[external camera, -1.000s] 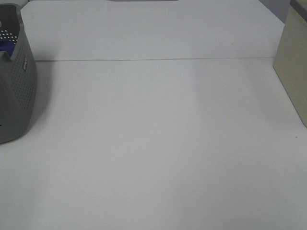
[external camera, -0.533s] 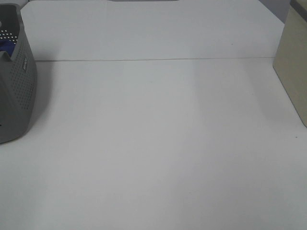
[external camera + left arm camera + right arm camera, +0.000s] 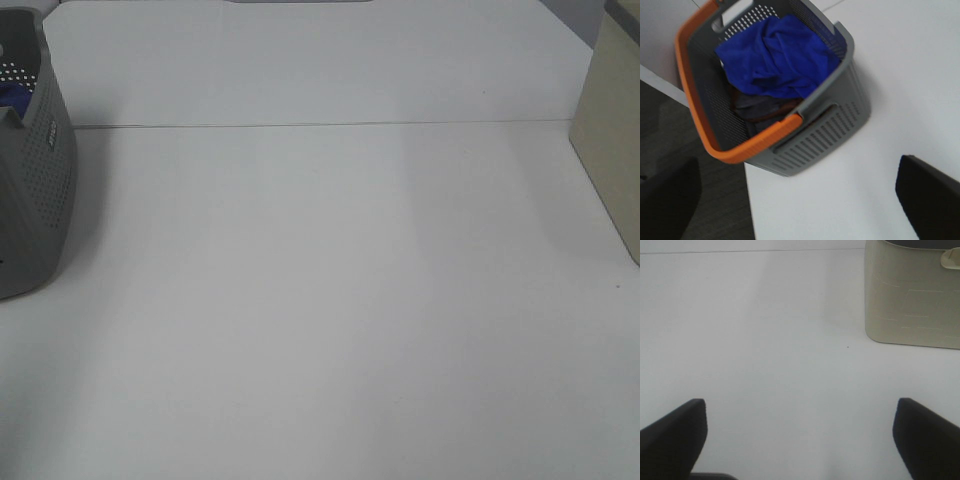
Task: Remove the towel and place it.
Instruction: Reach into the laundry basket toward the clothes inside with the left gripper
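Observation:
The deep blue towel [image 3: 780, 57] lies crumpled in the grey basket with an orange rim [image 3: 815, 140], on top of other dark cloth. In the exterior high view only a sliver of the towel [image 3: 12, 95] shows inside the basket [image 3: 45, 190] at the table's left edge. My left gripper [image 3: 800, 200] is open and empty, hanging above and short of the basket, with its fingers [image 3: 927, 195] spread wide. My right gripper [image 3: 800, 440] is open and empty over bare white table. Neither gripper shows in the exterior high view.
A beige box [image 3: 610, 140] stands at the table's right edge; it also shows in the right wrist view [image 3: 912, 295]. Dark grey and brown cloth [image 3: 757, 107] lies under the towel. The basket stands close to the table's edge, with dark floor [image 3: 690, 150] beyond.

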